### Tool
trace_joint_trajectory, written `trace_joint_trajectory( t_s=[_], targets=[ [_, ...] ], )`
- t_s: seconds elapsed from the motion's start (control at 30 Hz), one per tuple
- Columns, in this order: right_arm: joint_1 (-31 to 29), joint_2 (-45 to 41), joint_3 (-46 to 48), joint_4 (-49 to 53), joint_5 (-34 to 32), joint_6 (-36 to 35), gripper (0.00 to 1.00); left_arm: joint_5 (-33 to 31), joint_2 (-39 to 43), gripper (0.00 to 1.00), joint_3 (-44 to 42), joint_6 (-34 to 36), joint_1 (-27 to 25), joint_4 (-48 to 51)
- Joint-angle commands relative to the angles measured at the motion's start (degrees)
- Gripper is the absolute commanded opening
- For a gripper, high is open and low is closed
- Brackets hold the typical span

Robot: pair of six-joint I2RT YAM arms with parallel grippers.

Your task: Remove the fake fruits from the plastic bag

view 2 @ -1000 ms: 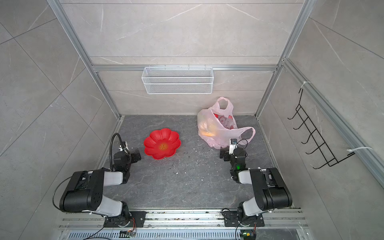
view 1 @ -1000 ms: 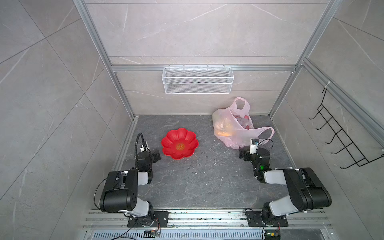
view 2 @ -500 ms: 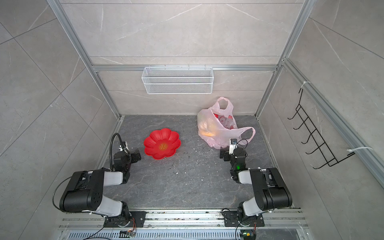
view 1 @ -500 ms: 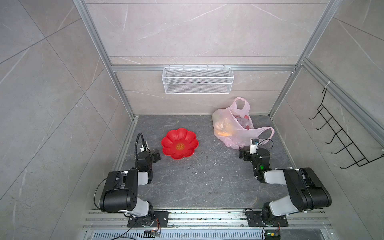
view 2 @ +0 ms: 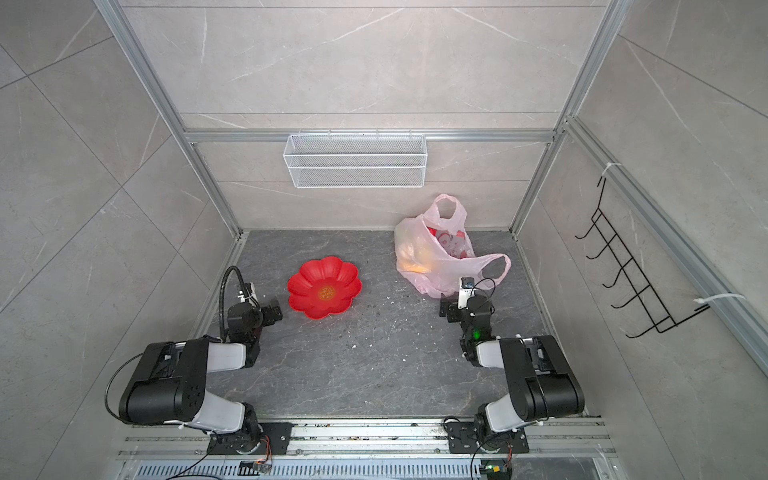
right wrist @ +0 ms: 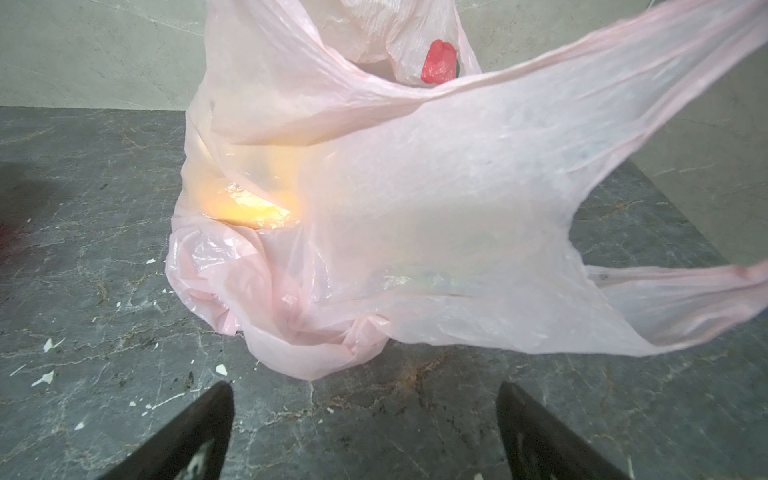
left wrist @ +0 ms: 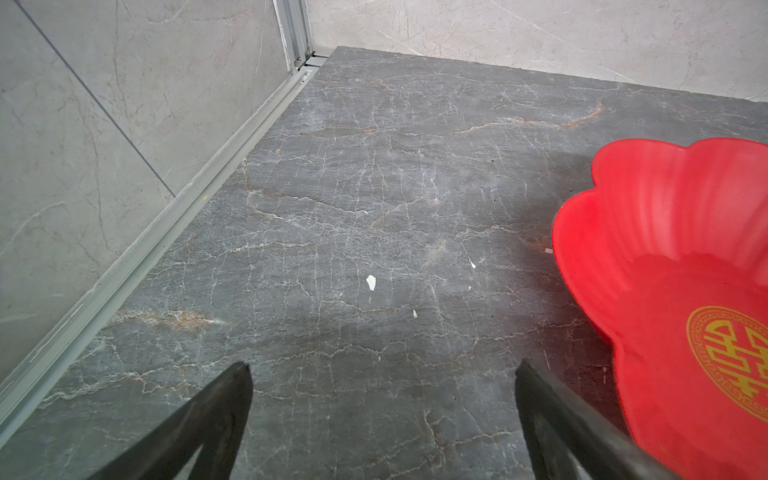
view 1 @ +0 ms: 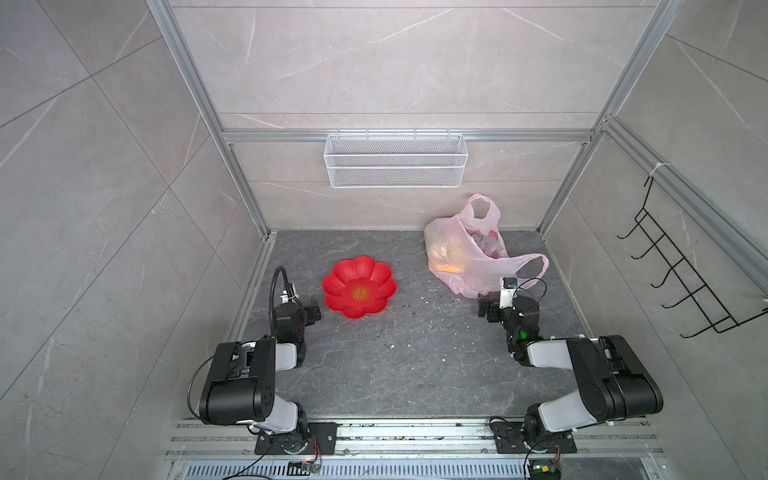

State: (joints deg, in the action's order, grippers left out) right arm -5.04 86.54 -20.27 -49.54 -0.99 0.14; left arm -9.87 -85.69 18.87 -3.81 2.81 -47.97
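The pale-pink plastic bag (view 1: pixel 469 259) (view 2: pixel 436 266) slumps at the back right of the dark floor, one loop handle up, the other trailing right. Fake fruits show as a yellow-orange glow (view 1: pixel 444 262) (right wrist: pixel 245 208) through the film. In the right wrist view the bag (right wrist: pixel 415 208) fills the frame, with a red patch (right wrist: pixel 438 62) near its mouth. My right gripper (view 1: pixel 487 305) (right wrist: pixel 363 388) rests open just short of the bag's bottom, nothing between its fingers. My left gripper (view 1: pixel 312 312) (left wrist: pixel 382 370) is open and empty over bare floor.
A red flower-shaped dish (view 1: pixel 338 286) (left wrist: pixel 665 249) lies empty beside the left gripper. A white wire basket (view 1: pixel 395 166) hangs on the back wall, a black hook rack (view 1: pixel 685 282) on the right wall. Metal rails edge the floor; white flecks dot it.
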Motion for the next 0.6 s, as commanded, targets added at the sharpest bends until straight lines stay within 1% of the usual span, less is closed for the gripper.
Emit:
trace_joint_trajectory(
  t_s=[0.0,0.4,0.47,0.5,0.53,0.57],
  targets=[
    [-0.2,0.3,-1.1,0.8,0.6,-1.1,0.99,0.6,-0.2,1.00,1.3,1.4,-0.1,-1.3],
    [-0.2,0.3,-1.1,0.8,0.6,-1.1,0.99,0.6,-0.1,1.00,1.2,1.3,-0.1,-1.4],
    [-0.2,0.2,-1.0,0.4,0.2,-1.0,0.99,1.5,0.1,1.00,1.1,1.7,-0.2,-1.8],
    [-0.2,-0.9,-1.8,2.2,-0.5,-0.7,0.99,2.4,1.1,1.00,1.4,2.2,-0.2,-0.8],
    [-0.2,-2.8,-3.2,6.3,-0.9,-0.5,0.99,3.0,2.8,1.00,1.8,2.5,-0.1,1.5],
    [-0.2,-5.8,-6.5,15.7,-2.2,-0.7,0.99,2.3,5.3,1.00,2.7,2.1,-0.1,5.1]
  ],
)
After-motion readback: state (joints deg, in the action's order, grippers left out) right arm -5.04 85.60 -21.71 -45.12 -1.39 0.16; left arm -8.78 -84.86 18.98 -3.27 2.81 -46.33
